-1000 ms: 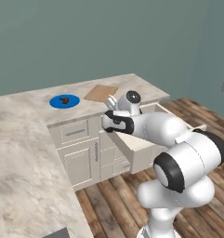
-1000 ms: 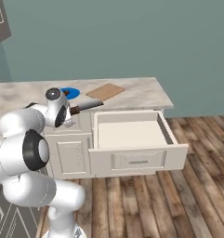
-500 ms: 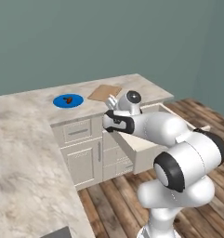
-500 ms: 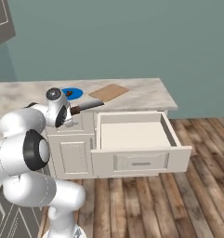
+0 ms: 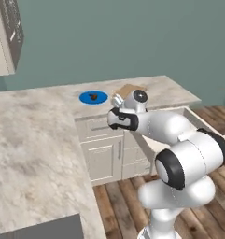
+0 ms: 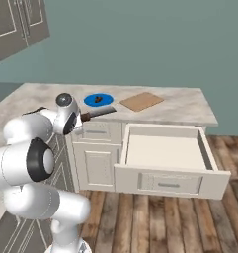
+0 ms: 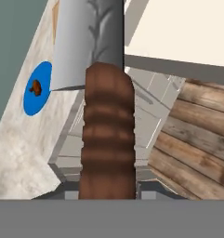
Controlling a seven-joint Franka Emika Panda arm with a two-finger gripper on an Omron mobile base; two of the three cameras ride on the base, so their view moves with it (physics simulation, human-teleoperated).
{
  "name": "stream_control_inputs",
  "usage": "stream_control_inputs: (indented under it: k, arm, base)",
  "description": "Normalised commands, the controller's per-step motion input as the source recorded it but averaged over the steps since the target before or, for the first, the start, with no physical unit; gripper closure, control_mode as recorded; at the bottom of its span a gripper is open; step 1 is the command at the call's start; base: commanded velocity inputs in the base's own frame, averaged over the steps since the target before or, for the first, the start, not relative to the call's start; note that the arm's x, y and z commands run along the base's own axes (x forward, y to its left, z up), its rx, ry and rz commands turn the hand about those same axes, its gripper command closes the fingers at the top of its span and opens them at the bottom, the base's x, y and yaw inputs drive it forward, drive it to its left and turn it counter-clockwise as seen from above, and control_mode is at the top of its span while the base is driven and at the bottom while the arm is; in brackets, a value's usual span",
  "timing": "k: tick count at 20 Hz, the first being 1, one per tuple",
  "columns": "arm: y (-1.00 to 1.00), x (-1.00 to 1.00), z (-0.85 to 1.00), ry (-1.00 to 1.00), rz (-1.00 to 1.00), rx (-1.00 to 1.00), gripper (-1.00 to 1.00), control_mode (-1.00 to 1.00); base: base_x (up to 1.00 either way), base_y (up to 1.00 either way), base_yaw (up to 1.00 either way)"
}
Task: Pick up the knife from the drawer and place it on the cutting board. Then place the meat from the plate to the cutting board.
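The table [image 6: 179,106] carries the cutting board [image 6: 141,101] and, at its 9 o'clock, the blue plate [image 6: 99,100] with the meat [image 6: 97,100] on it. Below the table's edge, the drawer [image 6: 162,152] stands pulled open. The end effector [image 6: 80,118] is clamped on the knife [image 6: 98,113] by its brown handle, blade pointing toward 2 o'clock, near the plate.

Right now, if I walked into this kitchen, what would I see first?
Probably the big white robot arm holding a knife in its gripper, out over the counter edge. Next to it the wide drawer hangs open below the counter. On the counter behind sit a bright blue plate with a little piece of meat, and a wooden cutting board beside it.
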Motion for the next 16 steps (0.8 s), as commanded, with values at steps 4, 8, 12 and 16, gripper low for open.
stream_control_inputs:
  k: [4,8,12,16]
  arm:
    - [0.0,0.0,0.0,0.0,0.0,0.0,1.0,1.0]
    - [0.0,0.0,0.0,0.0,0.0,0.0,1.0,1.0]
    - [0.0,0.0,0.0,0.0,0.0,0.0,1.0,1.0]
    - [0.0,0.0,0.0,0.0,0.0,0.0,1.0,1.0]
  base:
    - [-0.01,0.0,0.4]
    - [0.04,0.0,0.21]
    - [0.52,0.02,0.0]
    - [0.98,0.27,0.0]
